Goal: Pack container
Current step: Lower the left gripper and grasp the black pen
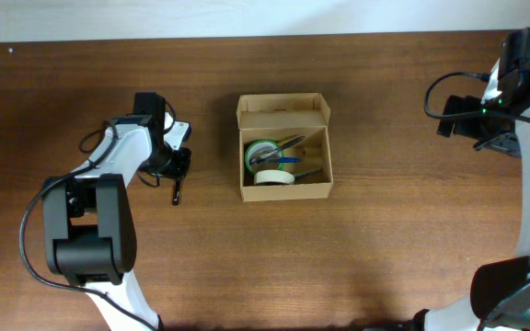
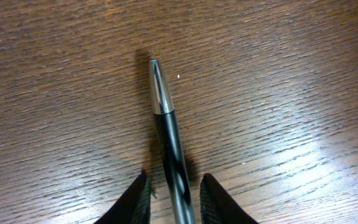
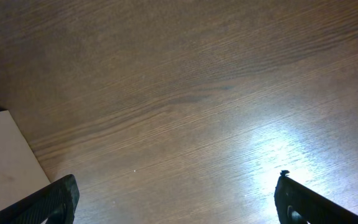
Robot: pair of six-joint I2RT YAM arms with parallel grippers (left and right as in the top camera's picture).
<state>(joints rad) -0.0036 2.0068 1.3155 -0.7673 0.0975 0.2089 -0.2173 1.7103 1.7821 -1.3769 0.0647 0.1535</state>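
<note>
The container (image 1: 283, 188) is a small tan cardboard box at the table's middle, its flap lid (image 1: 282, 108) standing open at the back. Inside lie a green tape roll (image 1: 259, 150), a white tape roll (image 1: 270, 176) and some slim dark tools. A black pen with a silver tip (image 2: 163, 106) lies on the wood left of the box; it also shows in the overhead view (image 1: 176, 193). My left gripper (image 2: 174, 180) straddles the pen's barrel, partly closed, with a gap on each side; overhead it (image 1: 178, 165) sits left of the box. My right gripper (image 3: 176, 193) is wide open and empty over bare wood, far right (image 1: 456, 115).
The table is dark brown wood with a white strip along its far edge (image 1: 247, 18). A pale flat surface (image 3: 5, 162) shows at the lower left of the right wrist view. Cables hang off both arms.
</note>
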